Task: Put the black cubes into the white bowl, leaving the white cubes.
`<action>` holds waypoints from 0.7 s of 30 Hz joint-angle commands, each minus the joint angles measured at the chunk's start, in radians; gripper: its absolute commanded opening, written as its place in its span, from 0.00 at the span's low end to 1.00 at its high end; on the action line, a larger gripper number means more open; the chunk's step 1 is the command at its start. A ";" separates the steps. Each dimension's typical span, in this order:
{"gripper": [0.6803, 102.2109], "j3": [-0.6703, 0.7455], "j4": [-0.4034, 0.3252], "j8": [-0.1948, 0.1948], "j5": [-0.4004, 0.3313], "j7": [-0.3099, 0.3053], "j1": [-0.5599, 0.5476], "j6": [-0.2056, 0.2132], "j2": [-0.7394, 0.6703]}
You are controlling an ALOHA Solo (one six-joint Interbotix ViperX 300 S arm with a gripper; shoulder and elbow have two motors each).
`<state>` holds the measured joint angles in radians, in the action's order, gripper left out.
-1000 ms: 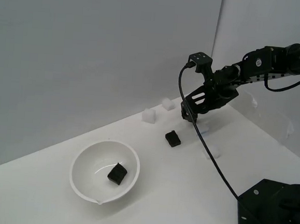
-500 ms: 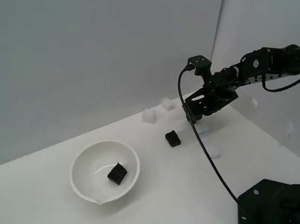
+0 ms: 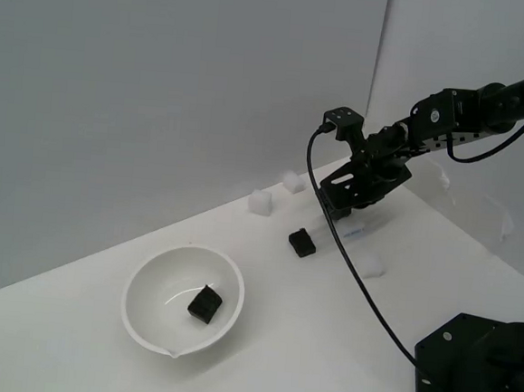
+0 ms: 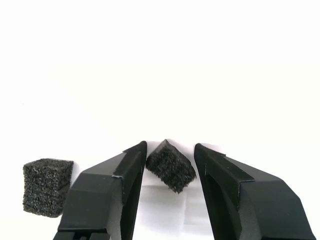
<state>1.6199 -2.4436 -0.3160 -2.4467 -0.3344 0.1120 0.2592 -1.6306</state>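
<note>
Gripper (image 4: 170, 167) lowered around a black cube (image 4: 170, 165), corner-on and still on the table (image 3: 260, 341); a second cube (image 3: 302, 243) just below, a third (image 3: 204, 303) already in the bowl (image 3: 151, 274). A thin, skewed grip could twist loose or drop short of the bowl during the carry.

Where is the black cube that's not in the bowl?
One black cube lies on the table just below the gripper, to the exterior view's right of the bowl.

Matte black jointed arm (image 3: 459, 116), looping black cable (image 3: 356, 267), two wedge-shaped black jaws
</note>
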 commanded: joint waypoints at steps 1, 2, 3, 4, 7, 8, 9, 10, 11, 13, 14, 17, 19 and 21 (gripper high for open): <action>0.40 0.021 0.011 0.002 0.014 -0.003 0.009 0.005 -0.015; 0.32 0.025 0.009 0.002 0.014 -0.003 0.009 0.005 -0.018; 0.23 0.029 0.009 0.002 0.014 -0.003 0.009 0.005 -0.020; 0.14 0.032 0.009 0.002 0.014 -0.003 0.011 0.005 -0.023; 0.05 0.043 0.008 0.002 0.011 -0.005 0.011 0.005 -0.034; 0.05 0.046 0.009 0.002 0.011 -0.005 0.011 0.005 -0.037; 0.04 0.051 0.009 0.002 0.011 -0.005 0.011 0.005 -0.041; 0.02 0.055 0.009 0.000 0.012 -0.008 0.011 0.005 -0.046; 0.02 0.058 0.009 0.000 0.014 -0.012 0.011 0.005 -0.049; 0.02 0.074 0.011 0.002 0.015 -0.029 0.009 0.005 -0.064; 0.02 0.084 0.011 0.002 0.015 -0.038 0.011 0.003 -0.075; 0.02 0.124 0.011 0.002 0.015 -0.064 0.011 -0.003 -0.112; 0.02 0.153 0.009 0.002 0.014 -0.081 0.011 -0.005 -0.143; 0.02 0.189 0.009 0.002 0.014 -0.100 0.011 -0.005 -0.176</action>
<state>1.7457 -2.4436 -0.3145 -2.4482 -0.4157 0.1181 0.2470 -1.7518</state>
